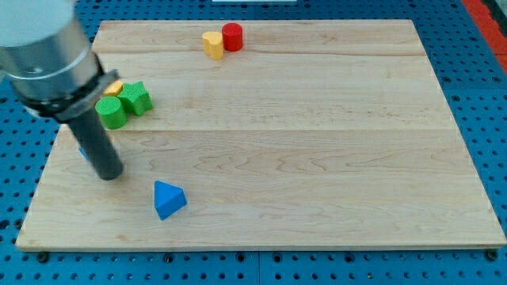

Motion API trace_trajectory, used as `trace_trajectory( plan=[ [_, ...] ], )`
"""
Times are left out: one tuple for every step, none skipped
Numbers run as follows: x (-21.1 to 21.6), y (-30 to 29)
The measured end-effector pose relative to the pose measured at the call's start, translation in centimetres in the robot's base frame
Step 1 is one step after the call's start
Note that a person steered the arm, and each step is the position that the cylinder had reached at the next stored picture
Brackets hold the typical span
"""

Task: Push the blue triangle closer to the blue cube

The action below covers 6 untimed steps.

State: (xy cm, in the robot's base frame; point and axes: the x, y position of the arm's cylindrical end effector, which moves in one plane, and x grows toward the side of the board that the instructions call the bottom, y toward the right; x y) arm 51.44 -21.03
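The blue triangle [169, 199] lies near the view's bottom left of the wooden board [317, 158]. My tip [111, 176] rests on the board to the left of the triangle and a little above it, with a gap between them. Only a small blue sliver, likely the blue cube [81, 152], shows at the rod's left edge; the rod hides the rest of it.
A green cylinder [111, 113], a green star [135, 97] and a yellow block [115, 86] cluster at the upper left, partly behind the arm. A yellow heart [212, 44] and a red cylinder [232, 36] sit together near the top edge.
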Motion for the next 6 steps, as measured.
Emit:
trace_trajectory(
  plan=[
    [-3.3, -1.0],
    [-1.4, 4.0],
    [-1.1, 14.0],
    [3.5, 21.5],
    [7.5, 17.8],
    [4.9, 9.0]
  ],
)
